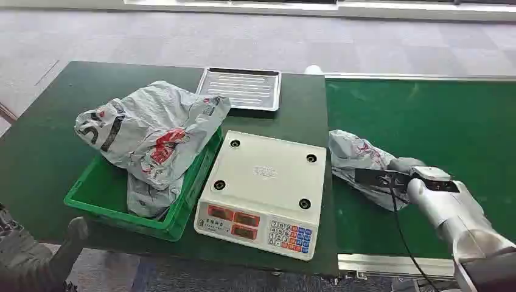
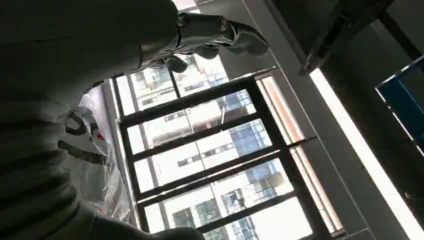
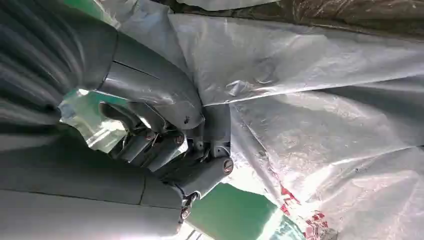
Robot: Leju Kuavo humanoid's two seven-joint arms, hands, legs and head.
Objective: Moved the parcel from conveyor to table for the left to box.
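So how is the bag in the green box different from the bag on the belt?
The parcel in the green crate looks bigger and puffed up, spilling over the rim; the parcel on the conveyor looks smaller and lies flatter. The crate parcel sits untouched, while the right hand grips the conveyor parcel. The crate parcel shows bold dark letters; the conveyor one shows only small red marks. Both are crinkly grey plastic with red print.

My right hand (image 1: 406, 173) grips the grey parcel (image 1: 356, 159) on the green conveyor (image 1: 438, 121). Beside it, a scale (image 1: 263, 191) sits on the table (image 1: 42, 146).
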